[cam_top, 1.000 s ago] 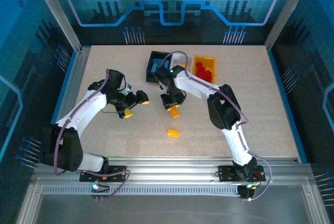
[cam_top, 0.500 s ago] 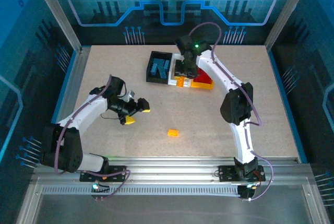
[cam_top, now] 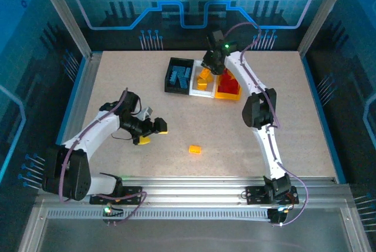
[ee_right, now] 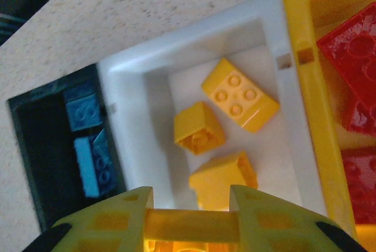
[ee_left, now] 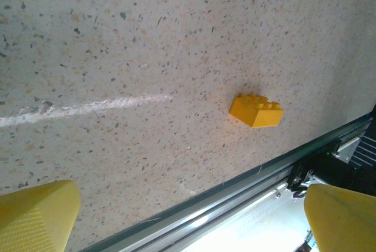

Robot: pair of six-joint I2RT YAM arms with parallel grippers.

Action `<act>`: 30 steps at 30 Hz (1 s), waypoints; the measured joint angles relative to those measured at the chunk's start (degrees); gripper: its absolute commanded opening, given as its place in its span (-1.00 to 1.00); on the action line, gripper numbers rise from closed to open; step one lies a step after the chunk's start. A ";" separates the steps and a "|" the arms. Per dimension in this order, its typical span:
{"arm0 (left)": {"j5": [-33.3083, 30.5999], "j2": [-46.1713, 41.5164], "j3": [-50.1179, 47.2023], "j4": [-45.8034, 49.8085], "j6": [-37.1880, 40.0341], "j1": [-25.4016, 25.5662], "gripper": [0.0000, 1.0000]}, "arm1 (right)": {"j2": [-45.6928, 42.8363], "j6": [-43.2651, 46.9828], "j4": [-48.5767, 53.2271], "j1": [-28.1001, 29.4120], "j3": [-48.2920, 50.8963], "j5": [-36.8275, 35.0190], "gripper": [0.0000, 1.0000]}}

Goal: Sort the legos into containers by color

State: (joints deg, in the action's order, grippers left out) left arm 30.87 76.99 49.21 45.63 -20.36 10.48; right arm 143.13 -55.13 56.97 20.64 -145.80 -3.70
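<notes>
**While one brick hangs over the white bin, another lies loose on the table**

Where the right gripper (ee_right: 191,214) hangs directly above the white bin (ee_right: 135,64), its fingers are pressed onto an orange-yellow brick (ee_right: 191,228), pinched crosswise between them and clear of the bin's floor. The top view puts this gripper (cam_top: 207,67) over the far end of the white bin (cam_top: 202,89).

Three yellow bricks (ee_right: 241,93) lie loose in the white bin, one studs-up and two tipped on their sides. Joined to the white bin's left wall is the black bin (ee_right: 35,164), which holds blue bricks (ee_right: 88,158). Joined to its right wall is the yellow bin (ee_right: 299,40), which holds red bricks (ee_right: 352,52).

A loose brick (cam_top: 194,149), also orange-yellow, rests on the table (cam_top: 282,105) well apart from the white bin, toward the arm bases. The left gripper (cam_top: 154,135) is low over the table, likewise well on the near side of the white bin and off to its left. Its jaws are spread wide with nothing between them. In the left wrist view the loose brick (ee_left: 255,110) lies ahead of the spread fingers (ee_left: 35,217), untouched, near the table's edge rail.
</notes>
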 measured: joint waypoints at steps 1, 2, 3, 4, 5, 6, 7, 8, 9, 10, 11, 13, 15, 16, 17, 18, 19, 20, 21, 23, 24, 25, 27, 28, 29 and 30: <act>-0.22 0.33 0.11 0.39 0.37 0.13 0.98 | 0.94 -0.63 -0.70 -0.44 0.00 0.02 -0.40; -0.50 0.48 0.13 0.61 0.70 0.17 0.98 | 1.86 -1.29 -1.51 -0.87 0.00 0.04 -0.40; -0.66 0.57 0.13 0.70 0.85 0.17 0.98 | 2.62 -1.90 -2.32 -1.27 0.00 0.09 -0.39; -0.79 0.66 0.13 0.68 0.92 0.17 0.98 | 3.39 -2.51 -3.48 -1.70 0.00 0.26 -0.39; -1.01 0.79 0.13 0.68 1.03 0.17 0.98 | 3.80 -3.02 -5.01 -2.05 -0.11 1.01 -0.37; -1.09 0.98 0.13 0.70 1.05 0.20 0.98 | 4.07 -3.48 -6.34 -2.25 -0.20 0.94 -0.36; -1.18 1.36 0.13 0.74 1.07 0.20 0.98 | 4.37 -4.02 -7.82 -2.38 -0.28 1.11 -0.33; -1.31 1.68 0.13 0.83 1.09 0.20 0.98 | 4.79 -4.55 -9.18 -2.47 -0.52 1.20 -0.29; -1.51 1.92 0.13 0.92 1.09 0.20 0.98 | 5.20 -5.07 -10.40 -2.58 -0.70 1.36 -0.24; -1.66 2.10 0.13 1.07 1.09 0.20 0.98 | 5.79 -5.64 -11.74 -2.58 -1.03 1.62 -0.15; -1.88 2.10 0.13 1.25 1.09 0.20 0.98 | 6.47 -6.21 -12.83 -2.60 -1.57 2.10 -0.09; -2.25 2.10 0.22 1.68 1.20 0.20 0.98 | 7.91 -7.21 -14.58 -2.58 -3.32 2.67 0.00; -2.89 2.14 0.48 2.38 1.29 0.20 0.98 | 8.92 -7.98 -15.85 -2.58 -4.66 3.23 0.05; -3.19 2.16 0.76 2.75 1.29 0.20 0.98 | 9.05 -8.11 -16.15 -2.56 -4.76 3.43 0.07; -3.39 2.16 1.22 3.19 1.29 0.20 0.98 | 9.05 -8.17 -16.22 -2.56 -4.76 3.72 0.09; -3.58 2.16 1.62 3.41 1.27 0.20 0.98 | 9.05 -8.13 -16.31 -2.56 -4.79 3.80 0.09; -3.69 2.14 2.08 3.61 1.27 0.20 0.98 | 9.05 -8.09 -16.33 -2.56 -4.81 3.96 0.10; -3.87 2.14 2.38 3.61 1.27 0.20 0.98 | 9.05 -8.02 -16.33 -2.54 -4.83 4.00 0.10; -3.93 2.14 2.54 3.52 1.25 0.20 0.98 | 9.05 -7.91 -16.33 -2.49 -4.83 4.11 0.10; -4.07 2.14 2.58 3.32 1.25 0.20 0.98 | 8.87 -7.32 -16.28 -2.32 -4.76 4.17 0.11; -4.04 2.14 2.56 3.13 1.22 0.20 0.98 | 8.55 -6.88 -16.17 -2.21 -4.44 4.24 0.11; -4.04 2.14 2.56 2.67 1.22 0.20 0.98 | 7.98 -6.25 -15.76 -2.01 -3.91 4.37 0.12; -3.98 2.14 2.45 1.60 1.22 0.20 0.98 | 6.34 -4.98 -14.01 -1.51 -2.91 4.76 0.12; -3.87 2.14 2.40 1.22 1.25 0.20 0.98 | 5.27 -4.15 -12.59 -1.09 -2.56 5.07 0.13; -3.76 2.14 2.38 0.94 1.25 0.20 0.98 | 4.07 -3.26 -11.19 -0.59 -2.14 5.31 0.13; -3.50 2.08 2.38 0.57 1.27 0.20 0.98 | 2.49 -2.16 -9.46 0.09 -1.55 5.49 0.13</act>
State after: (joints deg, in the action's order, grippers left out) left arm 27.38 79.07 51.59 46.19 -19.09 10.68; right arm 145.62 -57.30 47.51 20.73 -147.35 1.78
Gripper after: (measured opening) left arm 0.989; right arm 0.563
